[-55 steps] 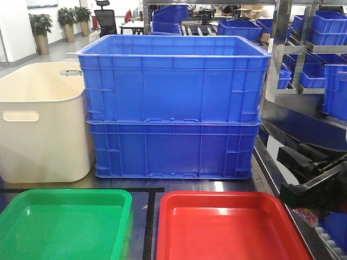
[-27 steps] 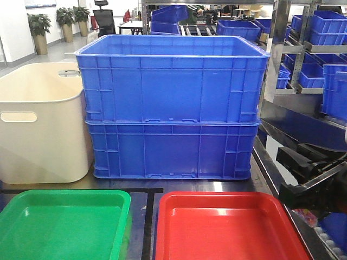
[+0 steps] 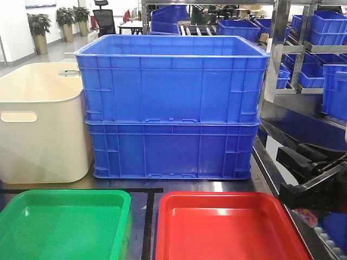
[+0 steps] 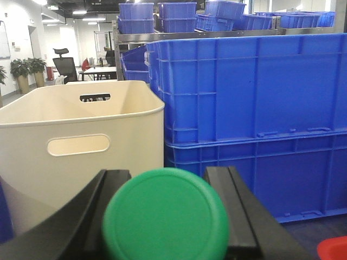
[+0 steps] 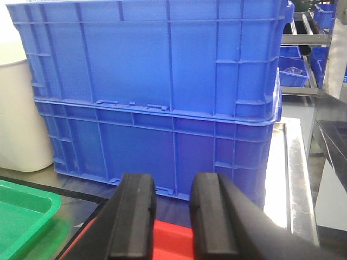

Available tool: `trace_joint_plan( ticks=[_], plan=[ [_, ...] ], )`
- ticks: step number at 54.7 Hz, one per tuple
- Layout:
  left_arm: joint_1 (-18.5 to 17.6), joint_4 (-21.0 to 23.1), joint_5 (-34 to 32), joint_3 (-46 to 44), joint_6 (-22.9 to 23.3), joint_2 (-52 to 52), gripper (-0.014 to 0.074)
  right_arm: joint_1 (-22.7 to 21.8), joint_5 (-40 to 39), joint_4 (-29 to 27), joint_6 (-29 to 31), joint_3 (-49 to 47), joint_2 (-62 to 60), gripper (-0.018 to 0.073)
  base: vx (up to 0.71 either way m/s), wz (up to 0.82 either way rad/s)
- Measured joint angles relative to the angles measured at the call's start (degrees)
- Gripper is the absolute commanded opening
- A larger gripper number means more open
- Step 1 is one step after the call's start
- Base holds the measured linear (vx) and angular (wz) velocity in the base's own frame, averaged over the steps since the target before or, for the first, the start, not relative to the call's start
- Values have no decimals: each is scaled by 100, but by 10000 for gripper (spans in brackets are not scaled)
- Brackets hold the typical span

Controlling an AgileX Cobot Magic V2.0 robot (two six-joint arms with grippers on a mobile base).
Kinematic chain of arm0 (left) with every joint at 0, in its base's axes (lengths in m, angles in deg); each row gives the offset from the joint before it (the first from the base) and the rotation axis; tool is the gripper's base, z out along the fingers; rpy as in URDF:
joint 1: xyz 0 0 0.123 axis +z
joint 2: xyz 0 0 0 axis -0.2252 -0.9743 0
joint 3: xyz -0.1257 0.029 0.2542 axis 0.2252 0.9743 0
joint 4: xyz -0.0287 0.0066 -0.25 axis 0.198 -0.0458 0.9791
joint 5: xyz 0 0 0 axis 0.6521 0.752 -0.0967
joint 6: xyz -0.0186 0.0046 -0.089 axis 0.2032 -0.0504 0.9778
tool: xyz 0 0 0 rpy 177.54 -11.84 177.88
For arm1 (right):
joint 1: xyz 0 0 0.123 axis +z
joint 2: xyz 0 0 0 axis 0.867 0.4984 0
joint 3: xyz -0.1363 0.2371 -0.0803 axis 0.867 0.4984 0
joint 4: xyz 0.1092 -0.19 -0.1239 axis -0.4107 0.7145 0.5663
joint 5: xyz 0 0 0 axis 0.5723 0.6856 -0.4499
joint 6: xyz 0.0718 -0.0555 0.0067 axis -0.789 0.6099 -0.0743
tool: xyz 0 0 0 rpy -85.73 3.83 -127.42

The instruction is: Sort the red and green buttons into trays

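Observation:
In the left wrist view my left gripper (image 4: 165,181) is shut on the green button (image 4: 165,216). Its round green cap fills the space between the two black fingers (image 4: 97,211), and its base is hidden. In the right wrist view my right gripper (image 5: 172,187) is open and empty, with a narrow gap above the far rim of the red tray (image 5: 173,238). The green tray (image 3: 62,225) and red tray (image 3: 227,227) lie side by side at the front and both look empty. The red button is out of view. Only my right gripper shows in the front view.
Two stacked blue crates (image 3: 172,108) stand right behind the trays. A cream bin with handle holes (image 3: 40,124) stands to their left. My black right gripper and metal shelving with more blue crates (image 3: 320,49) are on the right.
The front view has shifted a few pixels, so the crates and trays sit slightly further left. Nothing else has visibly moved, and both trays look the same.

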Motion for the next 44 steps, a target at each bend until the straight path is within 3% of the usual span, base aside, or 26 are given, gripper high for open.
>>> trace_joint_plan(
  ticks=[20, 30, 44],
  plan=[
    [0, 0, -48, 0, 0, 0, -6, 5, 0, 0, 0, 0, 5, -9, 0, 0],
    [0, 0, -146, 0, 30, -138, -6, 263, -46, 0, 0, 0, 328, -9, 0, 0],
    [0, 0, -174, 0, 1023, -1049, -5, 701, -499, 0, 0, 0, 1349, -7, 0, 0]
  ],
)
